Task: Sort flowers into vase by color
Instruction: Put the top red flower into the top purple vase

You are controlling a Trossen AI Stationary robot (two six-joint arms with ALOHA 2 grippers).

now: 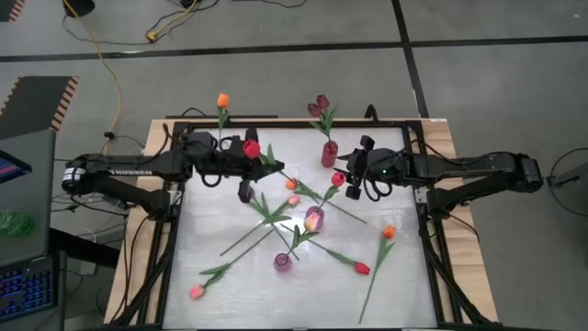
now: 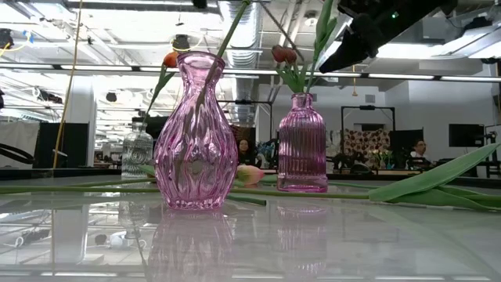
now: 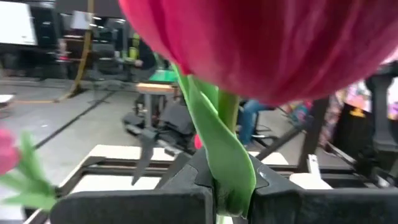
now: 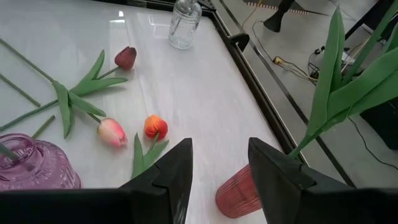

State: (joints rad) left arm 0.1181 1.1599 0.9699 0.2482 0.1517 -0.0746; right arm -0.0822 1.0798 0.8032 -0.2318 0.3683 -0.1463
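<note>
While the left hand [image 1: 250, 156] is hanging over the far left part of the bench [image 1: 404, 285], its fingers are clamped together on the green stem of a red tulip [image 1: 251, 148], whose large head is filling the top of the left wrist view [image 3: 261, 43] with the stem and a leaf pinched between the two dark pads. The right hand [image 1: 354, 180] is hovering with its fingers standing apart and gripping nothing, just beside a ribbed pink vase [image 1: 329, 154] near the far edge, which is holding dark maroon tulips [image 1: 319, 106]; in the right wrist view that vase's lower body is showing between the parted fingers [image 4: 171, 174]. A red tulip head [image 1: 338, 179] is standing up just by this hand. A clear vase [image 1: 223, 140] at the far left is carrying an orange tulip [image 1: 222, 100]. Two more pink vases, one mid-bench [image 1: 313, 220] and one nearer the front [image 1: 283, 262], are standing among loose flowers lying flat: an orange one [image 1: 389, 233], a red one [image 1: 362, 269], and a pink one [image 1: 197, 291] near the front left. In the low view, the bulbous pink vase [image 2: 195, 133] is standing closest.
</note>
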